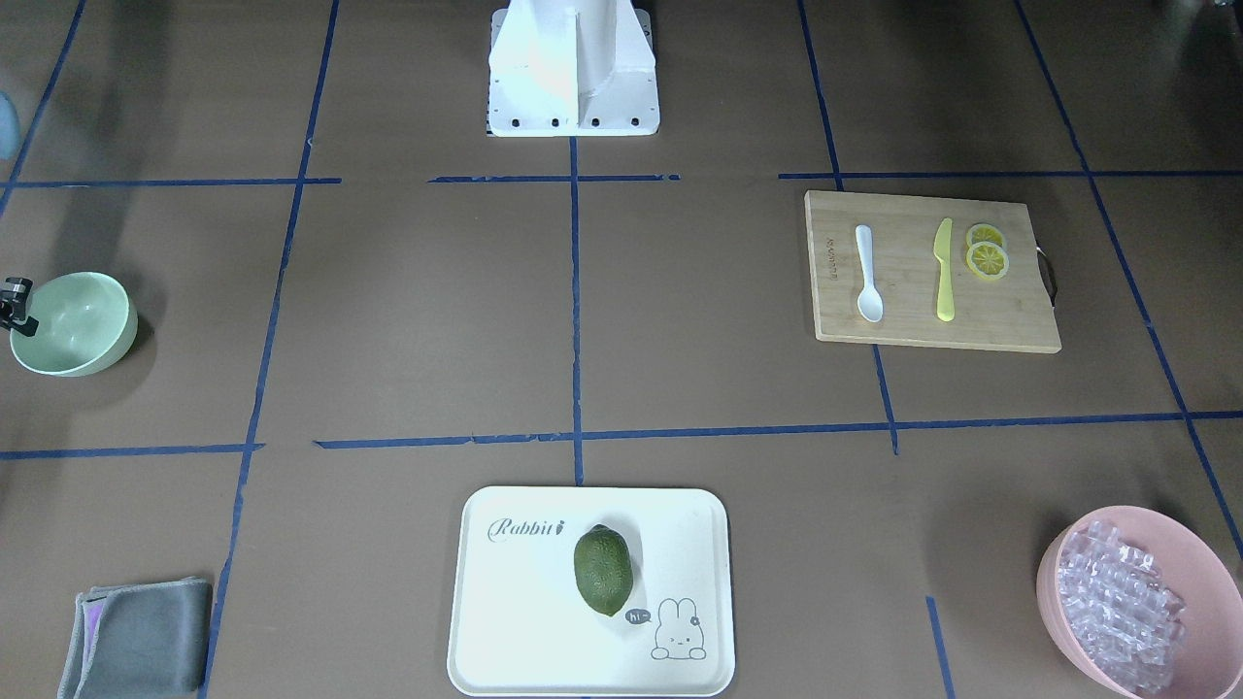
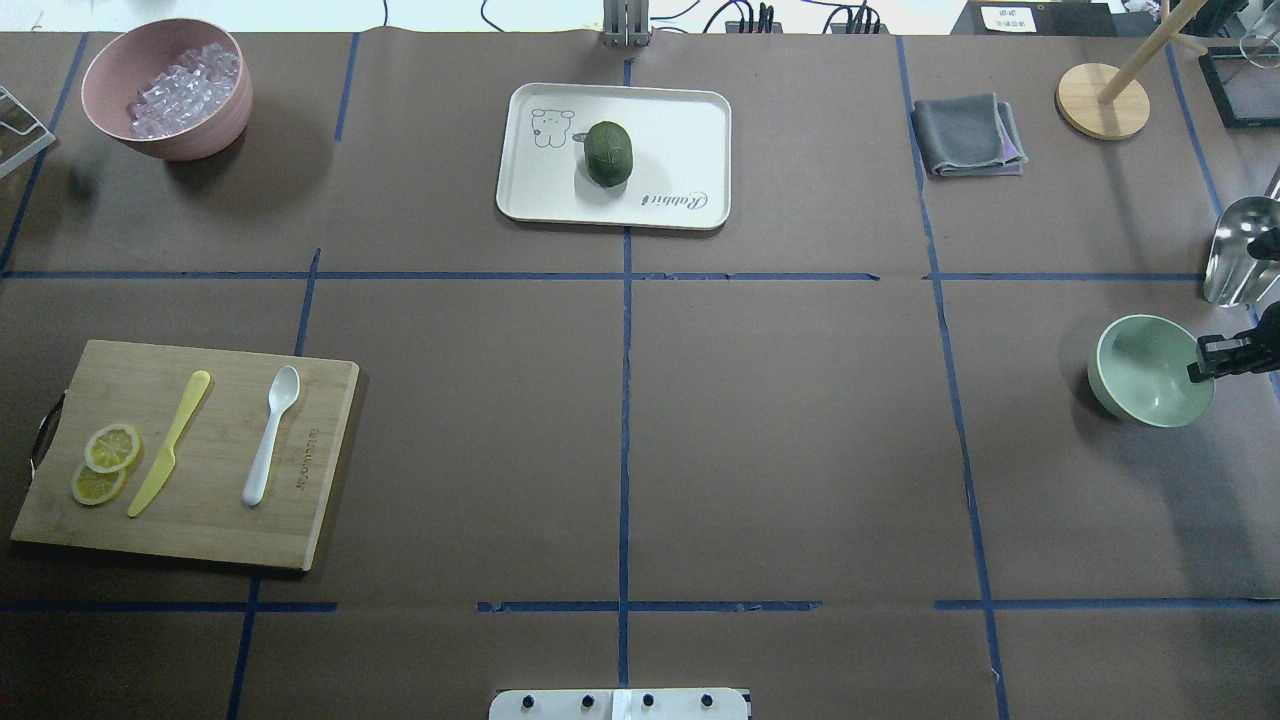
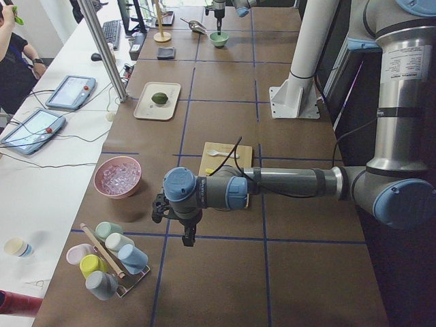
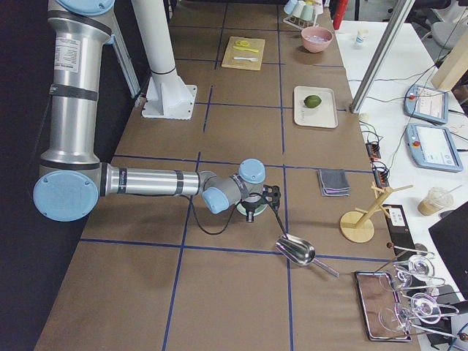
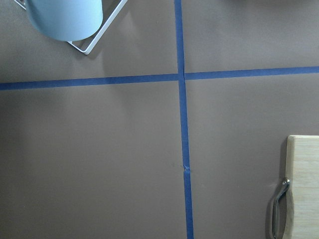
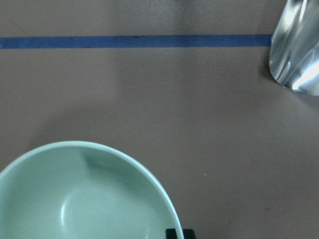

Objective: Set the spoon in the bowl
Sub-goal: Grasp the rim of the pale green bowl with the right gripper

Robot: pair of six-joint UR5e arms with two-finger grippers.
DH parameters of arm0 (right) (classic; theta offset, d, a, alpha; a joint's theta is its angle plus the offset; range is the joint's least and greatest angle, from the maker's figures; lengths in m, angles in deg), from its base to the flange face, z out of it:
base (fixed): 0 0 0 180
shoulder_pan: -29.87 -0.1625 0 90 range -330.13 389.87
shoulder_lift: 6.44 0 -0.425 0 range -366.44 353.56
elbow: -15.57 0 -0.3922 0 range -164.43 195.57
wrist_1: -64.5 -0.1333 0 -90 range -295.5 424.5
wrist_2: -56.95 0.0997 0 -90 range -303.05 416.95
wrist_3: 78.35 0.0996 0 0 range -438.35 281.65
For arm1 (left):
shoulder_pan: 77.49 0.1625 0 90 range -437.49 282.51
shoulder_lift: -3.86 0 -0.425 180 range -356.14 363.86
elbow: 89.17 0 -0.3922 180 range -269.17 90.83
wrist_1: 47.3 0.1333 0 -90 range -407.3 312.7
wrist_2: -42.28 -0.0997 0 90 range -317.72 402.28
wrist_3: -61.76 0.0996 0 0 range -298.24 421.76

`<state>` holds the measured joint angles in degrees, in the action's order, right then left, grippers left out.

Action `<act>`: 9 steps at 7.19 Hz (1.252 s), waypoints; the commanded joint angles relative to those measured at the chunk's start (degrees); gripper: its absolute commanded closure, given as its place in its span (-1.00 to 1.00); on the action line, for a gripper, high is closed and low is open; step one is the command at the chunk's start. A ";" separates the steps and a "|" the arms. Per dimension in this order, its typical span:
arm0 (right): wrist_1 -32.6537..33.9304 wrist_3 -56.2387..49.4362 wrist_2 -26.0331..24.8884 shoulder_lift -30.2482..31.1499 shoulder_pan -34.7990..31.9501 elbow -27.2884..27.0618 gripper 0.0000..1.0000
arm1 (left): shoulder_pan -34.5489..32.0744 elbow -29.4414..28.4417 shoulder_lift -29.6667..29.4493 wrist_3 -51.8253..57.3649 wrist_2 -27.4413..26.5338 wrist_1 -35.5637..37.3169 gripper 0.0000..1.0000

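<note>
Nothing is done yet: your spoon (image 2: 270, 435) lies lower left on the cutting board (image 2: 200, 520), and the bowl (image 2: 1150, 370) sits far right. The right gripper (image 2: 1210, 360) has its jaws at the rim, perhaps pinching it. The left gripper (image 3: 187, 237) you cannot tell.

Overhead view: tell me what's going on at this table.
The spoon has not yet been picked up. The white spoon lies on the cutting board beside a yellow knife and lemon slices, with no gripper near it. The right gripper is at the rim of the empty mint-green bowl on the robot's right; whether it grips the rim is unclear. The left gripper hangs over bare table past the board's handle end, and I cannot tell if it is open.
</note>
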<state>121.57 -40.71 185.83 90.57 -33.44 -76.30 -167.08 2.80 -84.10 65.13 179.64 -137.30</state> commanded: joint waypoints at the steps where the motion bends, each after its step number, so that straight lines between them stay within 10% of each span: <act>1: 0.76 0.23 1.89 0.11 -0.15 -6.34 1.00 | -0.06 0.05 -0.28 -0.03 0.01 0.00 -1.00; 3: 9.92 11.51 3.13 -6.08 0.46 -13.81 1.00 | -0.06 0.05 -0.37 -0.12 0.01 0.00 -1.00; 5: 34.83 16.55 1.56 -22.47 5.97 -19.82 1.00 | -0.06 0.05 -0.28 -0.12 0.01 0.09 -1.00; 9: 36.19 41.59 -16.07 -39.48 29.24 -13.62 1.00 | -0.06 -0.03 0.07 -0.47 0.01 0.00 -1.00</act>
<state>157.58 -5.18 175.34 56.23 -10.54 -93.01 -167.14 2.80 -84.13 64.69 179.68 -137.29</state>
